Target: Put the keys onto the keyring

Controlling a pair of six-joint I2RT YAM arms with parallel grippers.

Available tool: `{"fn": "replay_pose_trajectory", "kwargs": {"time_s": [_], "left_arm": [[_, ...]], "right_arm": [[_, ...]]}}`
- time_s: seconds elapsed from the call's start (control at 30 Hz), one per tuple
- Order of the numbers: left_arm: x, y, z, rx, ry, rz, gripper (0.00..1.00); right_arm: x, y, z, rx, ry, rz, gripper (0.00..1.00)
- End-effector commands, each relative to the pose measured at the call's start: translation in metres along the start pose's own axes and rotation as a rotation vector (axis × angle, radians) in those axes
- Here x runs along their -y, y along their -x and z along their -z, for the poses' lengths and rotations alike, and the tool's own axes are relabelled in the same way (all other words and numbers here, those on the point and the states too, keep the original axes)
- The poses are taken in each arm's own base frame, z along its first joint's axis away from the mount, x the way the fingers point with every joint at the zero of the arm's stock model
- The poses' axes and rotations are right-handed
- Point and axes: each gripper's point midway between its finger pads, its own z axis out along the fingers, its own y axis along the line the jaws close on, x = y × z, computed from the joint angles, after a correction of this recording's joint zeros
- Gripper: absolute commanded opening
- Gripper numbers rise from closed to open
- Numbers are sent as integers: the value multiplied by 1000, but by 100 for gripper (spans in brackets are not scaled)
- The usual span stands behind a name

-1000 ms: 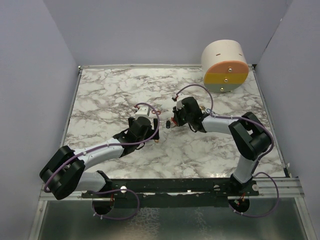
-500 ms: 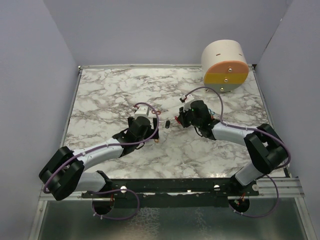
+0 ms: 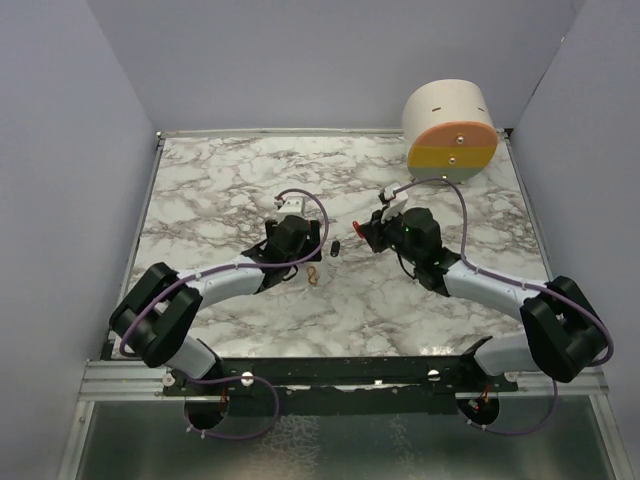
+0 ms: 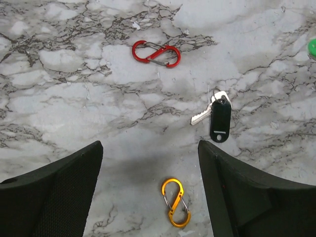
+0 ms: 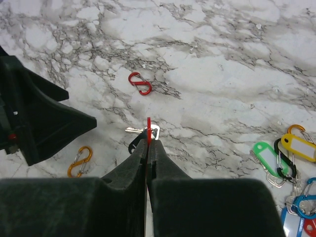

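Two S-shaped clips are seen lying loose on the marble desk [image 4: 59,98]: a red clip [image 4: 156,53] farther off, and an orange clip [image 4: 176,202] framed between the left fingers [image 4: 54,192]. These fingers are spread wide apart, with nothing gripped. A silver key with a black tag [image 4: 217,118] is laid between the two clips, touching neither. The right fingers [image 5: 168,173] are pressed together on a thin red piece [image 5: 148,129], seen edge-on just above that key; what the piece is cannot be told. A bunch of coloured tags [image 5: 276,155] in green, yellow, blue and red is found at the right of the right wrist view, well apart from both clips.
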Motion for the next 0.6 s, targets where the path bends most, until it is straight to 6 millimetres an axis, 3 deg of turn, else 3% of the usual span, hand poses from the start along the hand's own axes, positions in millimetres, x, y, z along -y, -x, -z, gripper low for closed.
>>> {"fn": "replay_pose_trajectory", "kwargs": {"time_s": [0.0, 0.23, 0.4, 0.57], "left_arm": [[10, 14, -14, 23, -20, 9, 77], [9, -8, -7, -30, -32, 33, 59], [7, -26, 5, -46, -22, 34, 60], [8, -38, 13, -56, 1, 24, 72]], "right_arm": [[-7, 23, 8, 93, 21, -11, 1], [-4, 37, 17, 123, -9, -17, 1], [-4, 42, 21, 132, -10, -20, 1], [-4, 42, 23, 134, -13, -22, 1]]}}
